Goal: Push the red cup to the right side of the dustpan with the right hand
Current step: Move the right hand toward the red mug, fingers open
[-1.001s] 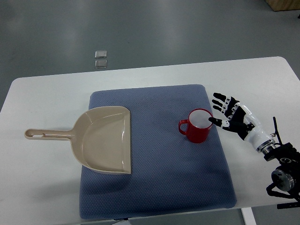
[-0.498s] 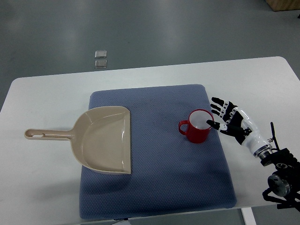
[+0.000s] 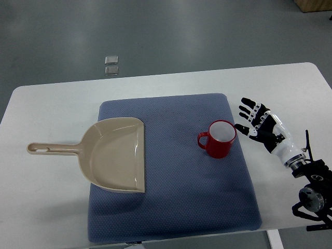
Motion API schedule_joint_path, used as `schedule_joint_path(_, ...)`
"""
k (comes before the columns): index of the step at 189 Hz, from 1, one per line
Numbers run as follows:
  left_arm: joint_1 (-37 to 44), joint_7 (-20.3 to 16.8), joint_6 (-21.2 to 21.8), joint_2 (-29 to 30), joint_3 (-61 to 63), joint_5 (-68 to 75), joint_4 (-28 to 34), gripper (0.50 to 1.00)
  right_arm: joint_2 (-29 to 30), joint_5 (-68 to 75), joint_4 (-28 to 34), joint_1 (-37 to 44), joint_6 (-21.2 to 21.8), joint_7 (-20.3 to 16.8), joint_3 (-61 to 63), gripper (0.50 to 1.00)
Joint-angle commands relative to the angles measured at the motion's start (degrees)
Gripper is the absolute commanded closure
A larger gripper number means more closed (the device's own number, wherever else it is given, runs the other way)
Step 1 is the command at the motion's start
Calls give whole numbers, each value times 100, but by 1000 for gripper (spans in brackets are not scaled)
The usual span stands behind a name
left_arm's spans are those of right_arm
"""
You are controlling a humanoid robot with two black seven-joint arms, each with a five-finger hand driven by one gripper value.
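Red cup (image 3: 221, 139) stands just left of right hand (image 3: 258, 125); fingers (image 3: 248, 108) spread, holding nothing

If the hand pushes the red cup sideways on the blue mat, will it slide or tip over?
The red cup stands upright and looks squat, so it would probably slide rather than tip. The textured blue mat may drag at its base, so a low push seems safer. Its handle, pointing left, might make it turn slightly.
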Motion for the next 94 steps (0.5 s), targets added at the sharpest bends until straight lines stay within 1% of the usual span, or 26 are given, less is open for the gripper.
schedule_joint_path(1, 0, 0, 0, 0, 0, 0, 0, 500, -13, -40, 200, -71, 57, 0, -1, 576)
schedule_joint_path(33, 0, 0, 0, 0, 0, 0, 0, 500, -39, -216, 666, -238, 66, 0, -1, 576)
schedule_joint_path(73, 0, 0, 0, 0, 0, 0, 0, 500, 75, -524, 587, -264, -13, 0, -1, 576)
schedule_joint_path(94, 0, 0, 0, 0, 0, 0, 0, 500, 75, -524, 534, -238, -233, 0, -1, 576)
